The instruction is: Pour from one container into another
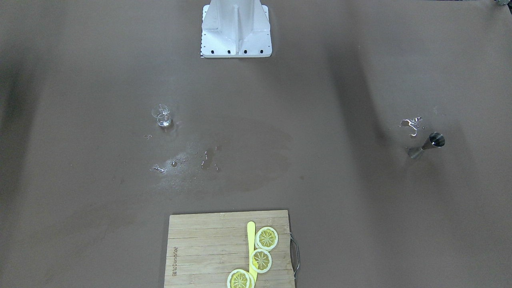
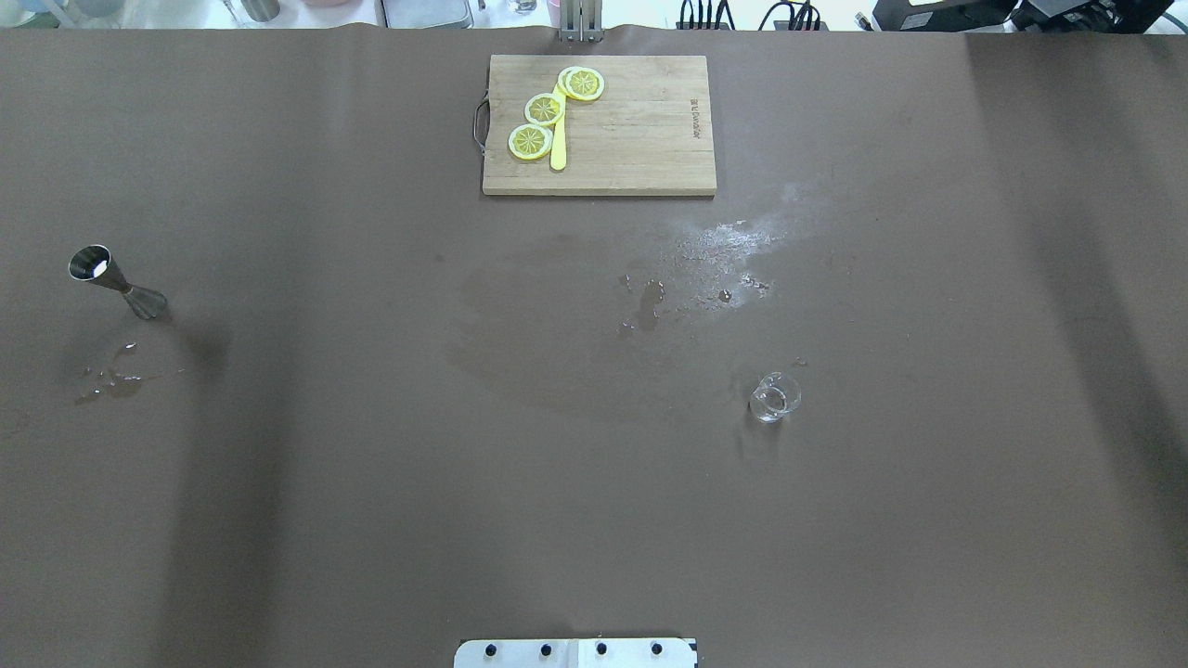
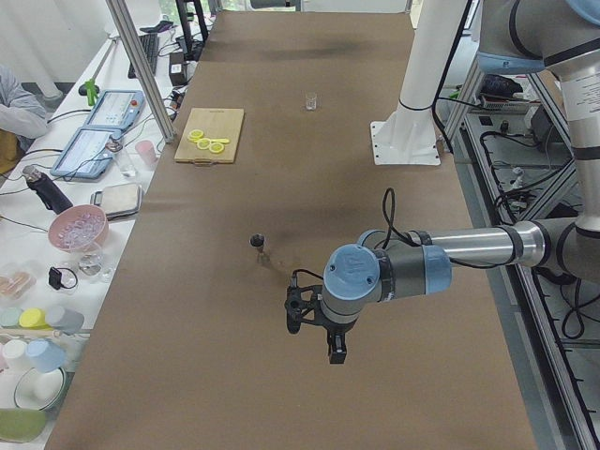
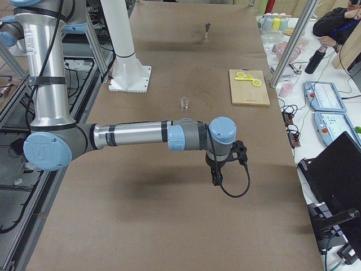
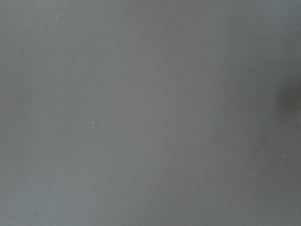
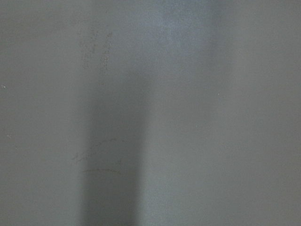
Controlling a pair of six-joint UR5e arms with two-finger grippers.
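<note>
Silvery hourglass steel jigger (image 2: 116, 283) is awaiting pickup, small clear glass (image 2: 775, 397) standing far off; whether left gripper (image 3: 314, 337) and right gripper (image 4: 227, 168) are clenched, I cannot tell.

**What I can't make out from here**

I see the left gripper (image 3: 314, 339) and the right gripper (image 4: 216, 179) only from the cameras at the table's ends, so I cannot tell how their jaws stand. Both wrist feeds give me only a blurred table surface (image 5: 150, 113). The bottom edge of my front-facing feed cuts off the cutting board (image 1: 200, 248) and one lemon slice (image 1: 239, 280), and its top edge cuts the robot base (image 1: 236, 32). From the side, the glass (image 4: 184, 102) is too small for me to judge its contents.
</note>
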